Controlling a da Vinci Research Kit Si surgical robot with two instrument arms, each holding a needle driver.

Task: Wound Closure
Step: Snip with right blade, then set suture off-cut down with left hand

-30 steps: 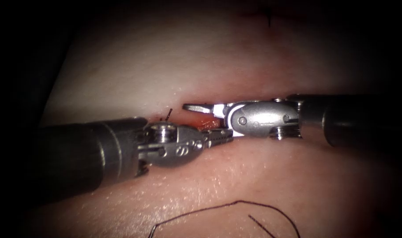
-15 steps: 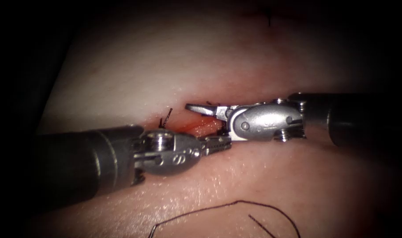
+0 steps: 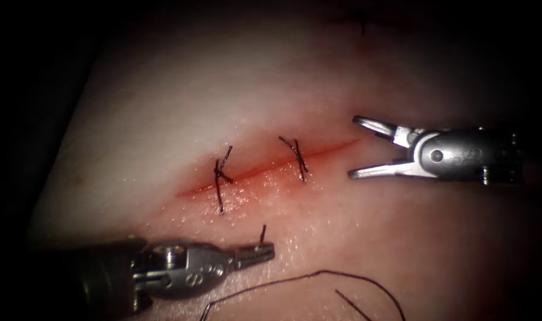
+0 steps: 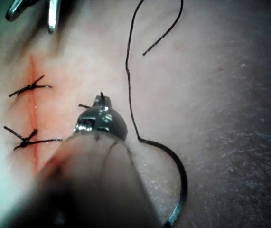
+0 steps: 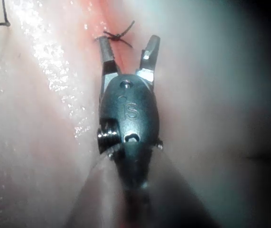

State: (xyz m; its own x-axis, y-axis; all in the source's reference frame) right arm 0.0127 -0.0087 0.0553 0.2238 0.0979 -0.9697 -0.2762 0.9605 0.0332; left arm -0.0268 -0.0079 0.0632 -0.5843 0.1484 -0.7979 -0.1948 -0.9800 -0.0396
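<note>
The cut (image 3: 265, 168) runs slantwise across the tissue (image 3: 181, 89), with two tied stitches over it (image 3: 220, 176) (image 3: 298, 156). My right tool (image 3: 353, 147) hovers at the cut's right end, jaws open and holding nothing; the right wrist view has it (image 5: 128, 42) just short of a stitch (image 5: 118, 32). My left tool (image 3: 260, 252) is near the picture's lower edge, left of the middle, shut on a short cut end of thread (image 3: 263, 230). The left wrist view shows it (image 4: 102, 101) beside the curved needle (image 4: 182, 187), which lies free on the tissue surface with its thread (image 4: 128, 85).
A loop of dark thread (image 3: 321, 273) and a loose thread end (image 3: 351, 303) lie on the tissue below the cut. Red fluid tints the cut's edges. A small dark mark (image 3: 363, 27) sits at the far top.
Both tools have drawn away from the cut: the left down and to the left, the right to the right with its jaws spread wider. The two stitches now show.
</note>
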